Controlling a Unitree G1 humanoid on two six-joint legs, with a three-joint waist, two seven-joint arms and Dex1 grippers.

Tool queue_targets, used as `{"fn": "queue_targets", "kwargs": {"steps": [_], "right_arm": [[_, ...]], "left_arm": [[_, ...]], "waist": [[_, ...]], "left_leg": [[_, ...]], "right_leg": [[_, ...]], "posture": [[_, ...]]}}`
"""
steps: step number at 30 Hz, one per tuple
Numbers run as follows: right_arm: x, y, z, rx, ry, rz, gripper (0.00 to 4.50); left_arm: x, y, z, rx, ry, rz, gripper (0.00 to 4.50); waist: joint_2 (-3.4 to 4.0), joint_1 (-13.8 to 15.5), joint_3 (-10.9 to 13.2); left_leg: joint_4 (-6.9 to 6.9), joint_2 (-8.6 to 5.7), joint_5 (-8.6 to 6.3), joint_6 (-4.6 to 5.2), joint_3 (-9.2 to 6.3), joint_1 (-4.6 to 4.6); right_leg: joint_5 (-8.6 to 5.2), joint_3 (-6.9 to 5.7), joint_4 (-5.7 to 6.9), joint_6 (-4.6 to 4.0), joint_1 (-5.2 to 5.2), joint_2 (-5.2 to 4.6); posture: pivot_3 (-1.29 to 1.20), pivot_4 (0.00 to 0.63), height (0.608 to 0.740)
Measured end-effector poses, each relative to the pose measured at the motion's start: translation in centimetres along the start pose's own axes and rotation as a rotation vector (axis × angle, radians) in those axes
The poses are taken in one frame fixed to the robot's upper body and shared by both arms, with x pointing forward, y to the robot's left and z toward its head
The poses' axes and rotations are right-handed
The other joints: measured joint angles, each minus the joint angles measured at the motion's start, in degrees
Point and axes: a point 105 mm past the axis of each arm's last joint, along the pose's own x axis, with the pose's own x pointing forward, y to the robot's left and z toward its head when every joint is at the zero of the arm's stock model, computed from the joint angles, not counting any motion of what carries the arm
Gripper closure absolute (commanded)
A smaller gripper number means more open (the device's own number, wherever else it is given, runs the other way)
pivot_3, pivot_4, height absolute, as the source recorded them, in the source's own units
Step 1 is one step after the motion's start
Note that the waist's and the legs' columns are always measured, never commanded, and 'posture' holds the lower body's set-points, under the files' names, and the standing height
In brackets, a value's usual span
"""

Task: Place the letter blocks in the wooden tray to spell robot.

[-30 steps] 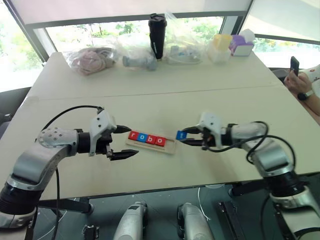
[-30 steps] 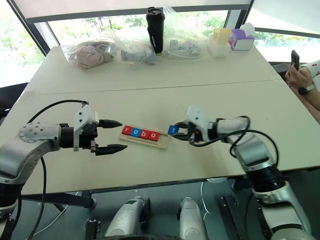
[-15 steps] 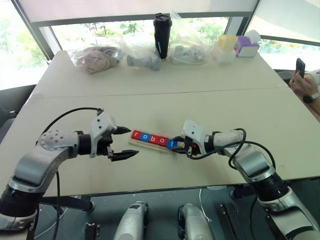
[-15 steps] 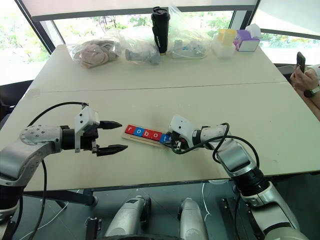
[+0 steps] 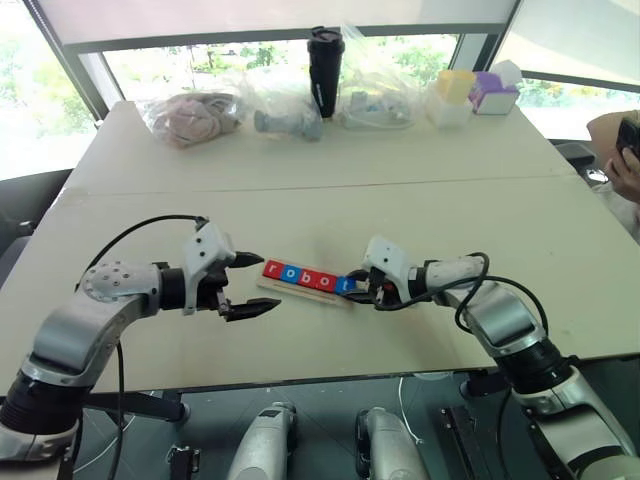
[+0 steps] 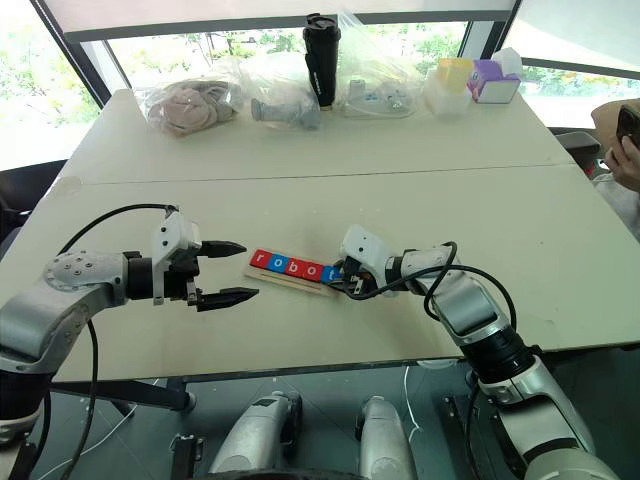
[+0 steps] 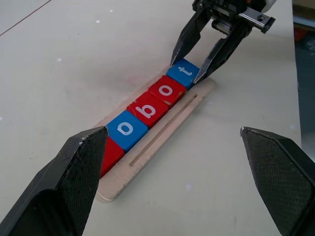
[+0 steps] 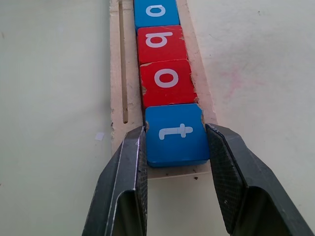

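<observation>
At the wooden tray end, the right gripper pinches the blue t block by its side edges. Left gripper gapes empty. Blocks look light, rigid and smooth.

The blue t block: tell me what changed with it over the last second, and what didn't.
The right gripper carried the blue t block leftward and down into the wooden tray's last slot, beside the red o, and still clamps it. The other four blocks and the open left gripper stayed put.
</observation>
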Motion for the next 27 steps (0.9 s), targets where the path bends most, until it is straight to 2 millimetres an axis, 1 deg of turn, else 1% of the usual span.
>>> {"fn": "queue_targets", "kwargs": {"steps": [3,5,6,9,11,13,16,21,23,24,25,27], "right_arm": [[0.1,0.1,0.0,0.005,-0.004,0.007,3.34],[0.1,0.1,0.1,0.007,-0.006,0.010,2.29],[0.1,0.2,0.1,0.008,-0.009,0.013,1.93],[0.5,0.2,0.4,0.015,-0.028,0.012,0.35],[0.5,-0.3,0.9,0.019,-0.048,-0.012,0.35],[0.0,-1.3,1.6,0.006,-0.069,-0.053,0.35],[-1.1,-2.6,2.8,-0.010,-0.117,-0.106,0.35],[-3.5,-4.0,3.4,0.000,-0.153,-0.189,0.35],[-4.6,-3.9,3.4,0.013,-0.170,-0.212,0.35],[-5.3,-3.4,3.1,0.024,-0.171,-0.214,0.35],[-6.0,-2.7,2.6,0.041,-0.164,-0.211,0.35],[-7.3,-1.0,0.8,0.101,-0.118,-0.201,0.35]], "left_arm": [[0.0,0.1,0.0,-0.003,0.000,0.007,0.00],[0.0,0.1,0.0,-0.003,0.001,0.008,0.00],[0.0,0.1,0.0,-0.003,0.001,0.009,0.00],[0.0,0.1,0.0,-0.003,0.001,0.010,0.00],[0.0,0.1,0.0,-0.003,0.000,0.009,0.00],[0.0,0.1,0.0,-0.003,0.000,0.009,0.00],[0.0,0.1,0.0,-0.003,0.000,0.009,0.00],[-0.2,0.3,-0.2,-0.009,0.005,0.024,0.00],[-0.6,0.9,-0.5,-0.039,0.002,0.054,0.00],[-1.2,1.1,-0.8,-0.075,-0.005,0.074,0.00],[-1.9,1.4,-1.4,-0.119,-0.004,0.102,0.00],[-3.4,1.2,-3.1,-0.206,0.016,0.145,0.00]], "waist": [[0.00,0.0,0.0],[0.00,0.0,0.0],[0.00,0.0,0.0],[0.00,0.0,0.0],[0.00,-0.1,0.0],[0.00,0.0,0.0],[0.00,0.0,0.0],[0.00,0.0,0.0],[0.00,0.0,0.0],[0.00,0.1,0.0],[0.00,0.0,0.0],[0.00,0.0,0.0]], "left_leg": [[0.00,0.00,0.00,0.00,0.00,0.00],[0.00,0.00,0.00,0.00,0.00,0.00],[0.00,0.00,0.00,0.00,0.00,0.00],[0.00,0.00,0.00,0.00,0.00,0.00],[0.00,0.00,0.00,0.00,0.00,0.00],[0.00,0.00,0.00,0.00,0.00,0.00],[0.00,0.00,0.00,0.00,0.00,0.00],[0.00,0.00,0.00,0.00,0.00,0.00],[-0.01,0.01,0.00,0.00,-0.01,0.00],[-0.03,0.01,0.00,0.00,-0.03,0.00],[-0.09,0.01,0.00,0.00,-0.02,0.02],[-0.20,0.01,-0.01,0.00,-0.01,0.01]], "right_leg": [[0.00,0.00,0.01,0.00,0.00,0.00],[0.00,0.00,0.01,0.00,0.00,0.00],[0.00,0.00,0.01,0.00,0.00,0.00],[0.00,0.00,0.01,0.00,0.00,0.01],[0.00,0.00,0.02,0.00,0.00,0.01],[0.00,0.00,0.02,0.00,0.00,0.01],[0.00,0.00,0.01,0.00,0.00,0.01],[0.00,0.00,0.02,0.00,0.00,0.01],[0.00,-0.01,0.01,0.00,-0.01,0.01],[-0.01,-0.01,0.01,0.02,0.00,0.01],[-0.02,0.00,-0.01,0.03,0.00,0.00],[-0.04,0.01,-0.07,0.05,-0.03,-0.04]], "posture": [[0.00,0.150,0.740],[0.00,0.150,0.740],[0.00,0.150,0.740],[0.00,0.150,0.740],[0.00,0.150,0.740],[0.00,0.150,0.740],[0.00,0.150,0.740],[0.00,0.150,0.740],[0.00,0.150,0.740],[0.00,0.150,0.740],[0.00,0.150,0.740],[0.00,0.150,0.740]]}}
